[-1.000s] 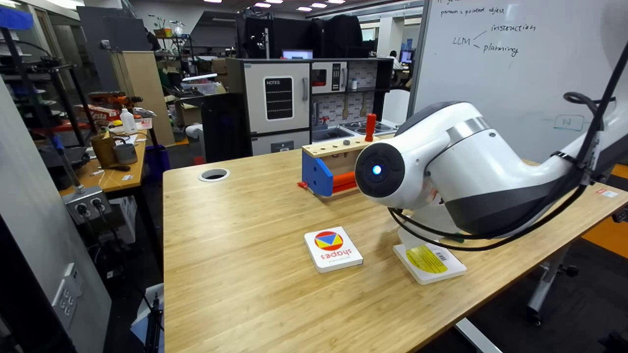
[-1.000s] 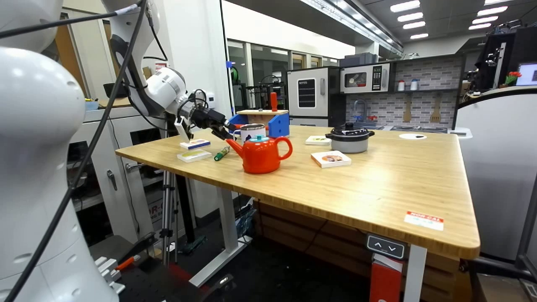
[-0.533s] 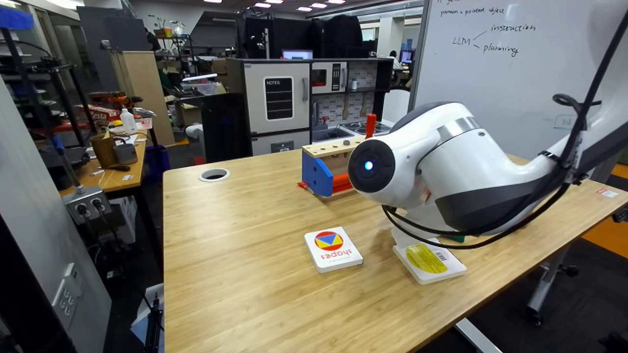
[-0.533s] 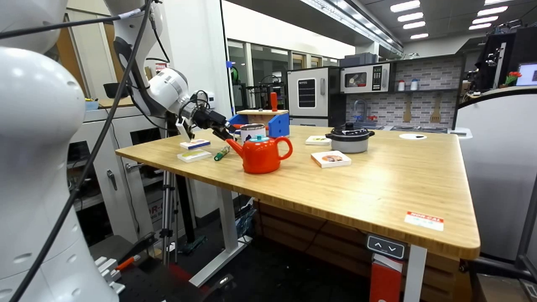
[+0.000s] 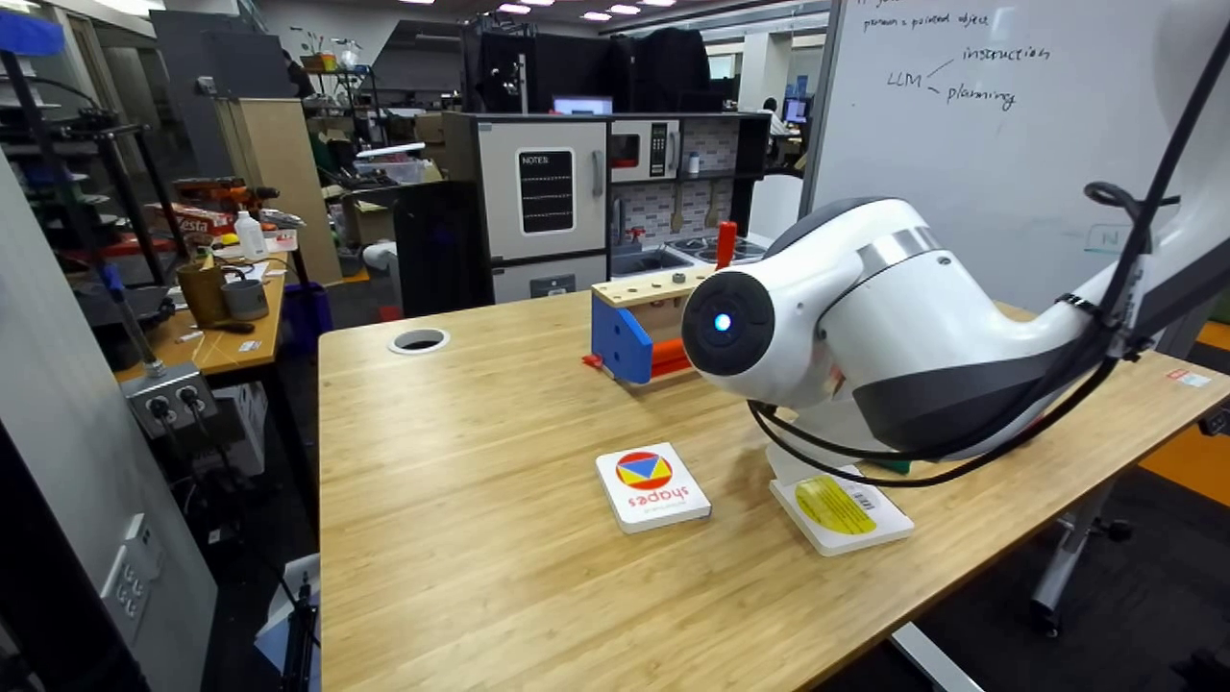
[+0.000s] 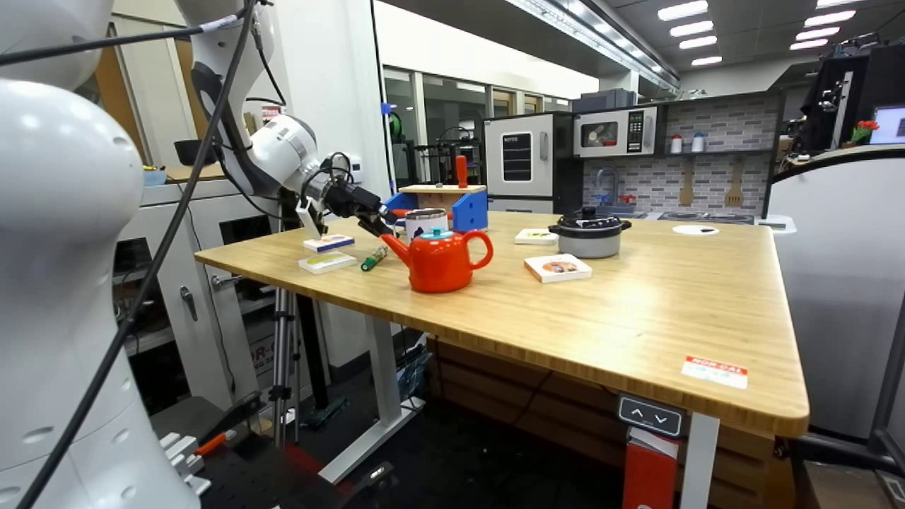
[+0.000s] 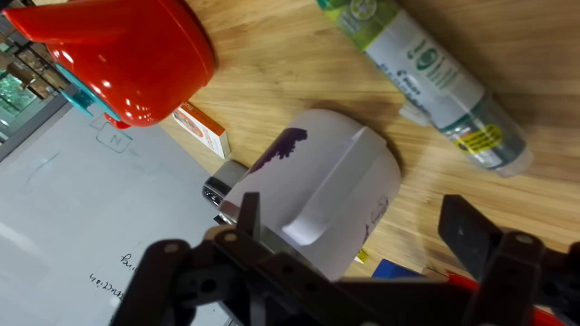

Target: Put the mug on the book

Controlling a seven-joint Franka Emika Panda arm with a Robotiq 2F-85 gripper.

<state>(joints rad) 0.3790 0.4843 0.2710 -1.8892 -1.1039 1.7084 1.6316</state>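
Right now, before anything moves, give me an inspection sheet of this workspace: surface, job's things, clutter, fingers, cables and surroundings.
Surface: wooden table, with a sticker near its edge.
Book: "shapes" cover up, flat on the table.
Mug: white with purple patches, upright on the table, not on the book.
Clutter: red teapot, lidded grey pot, green marker, blue-sided wooden toy, three other small books.
Fingers: open, close to the mug, gripping nothing; contact cannot be told.
Cables: black, strapped along the arm, a loop hanging below it; clearance over the table cannot be told.
Surroundings: whiteboard with writing, play kitchen.
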